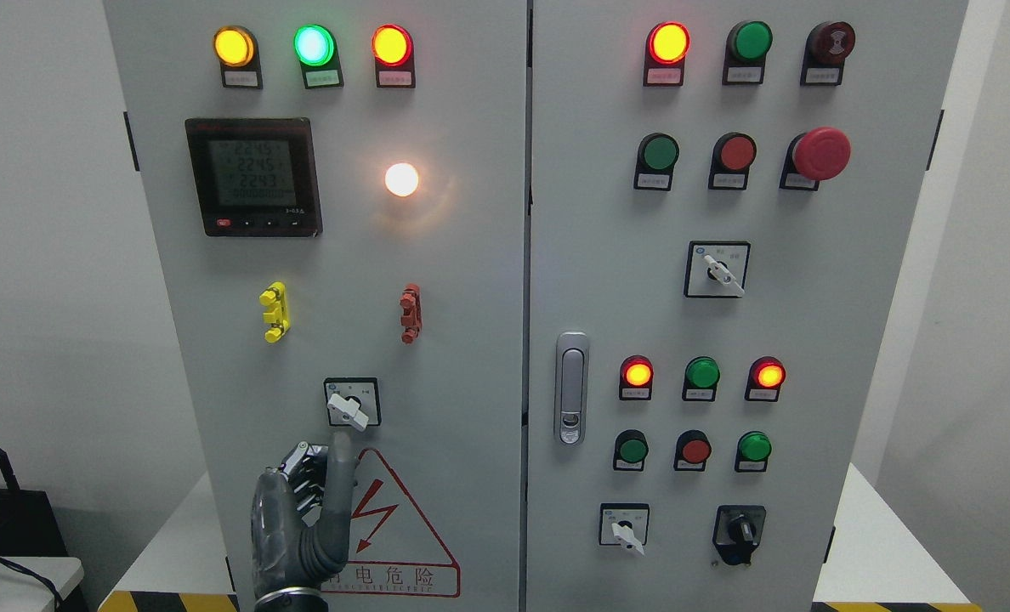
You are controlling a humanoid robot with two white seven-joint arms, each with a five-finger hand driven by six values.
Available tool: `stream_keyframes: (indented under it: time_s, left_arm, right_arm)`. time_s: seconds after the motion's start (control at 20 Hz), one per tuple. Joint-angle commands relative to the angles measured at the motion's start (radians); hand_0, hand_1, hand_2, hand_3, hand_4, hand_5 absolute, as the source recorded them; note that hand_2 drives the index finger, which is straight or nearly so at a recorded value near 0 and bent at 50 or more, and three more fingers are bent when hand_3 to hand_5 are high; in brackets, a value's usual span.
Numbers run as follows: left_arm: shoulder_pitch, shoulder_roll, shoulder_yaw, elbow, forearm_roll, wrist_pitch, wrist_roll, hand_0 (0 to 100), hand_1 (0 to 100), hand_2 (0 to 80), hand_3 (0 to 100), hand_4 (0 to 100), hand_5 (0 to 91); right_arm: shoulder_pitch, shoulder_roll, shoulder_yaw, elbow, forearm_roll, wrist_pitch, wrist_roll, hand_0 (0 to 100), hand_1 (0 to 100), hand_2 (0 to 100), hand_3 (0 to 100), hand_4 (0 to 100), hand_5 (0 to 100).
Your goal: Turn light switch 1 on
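A white rotary switch (350,408) sits on the lower part of the left cabinet door, its lever pointing down and to the right. My left hand (305,510) rises from the bottom edge just below it, with the thumb (339,476) stretched up to within a finger's width of the switch plate. The other fingers are loosely curled and hold nothing. Above the switch, a white lamp (401,179) glows brightly on the door. My right hand does not show.
Yellow (275,312) and red (410,313) clips flank the switch higher up, under a digital meter (254,177). A red warning triangle (386,527) lies right of my hand. The right door carries a latch (571,388), more lamps, buttons and selector switches.
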Motion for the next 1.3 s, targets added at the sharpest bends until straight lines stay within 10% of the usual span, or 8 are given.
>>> stream_keyframes:
  time_s: [0.0, 0.45, 0.9, 1.25]
  left_arm:
    - [0.182, 0.043, 0.253, 0.034, 0.003, -0.221, -0.160, 17, 14, 51.4, 81, 83, 70.6]
    - [0.305, 0.071, 0.738, 0.292, 0.066, -0.372, -0.372, 12, 7, 31.3, 57, 65, 41.8]
    - [0.409, 0.114, 0.992, 0.698, 0.066, -0.377, -0.373, 29, 0, 17.0, 39, 45, 16.6]
    - [0.457, 0.155, 0.990, 1.108, 0.057, -0.390, -0.373, 36, 1, 6.5, 26, 33, 8.6]
  right_arm:
    - [0.000, 0.000, 0.000, 0.000, -0.017, 0.000, 0.000, 12, 39, 0, 0, 0, 0]
    - [0.000, 0.000, 0.000, 0.000, -0.017, 0.001, 0.000, 12, 39, 0, 0, 0, 0]
    - [0.000, 0.000, 0.000, 0.000, -0.017, 0.000, 0.000, 12, 39, 0, 0, 0, 0]
    - [0.000, 0.000, 0.000, 0.000, -0.018, 0.000, 0.000, 12, 39, 0, 0, 0, 0]
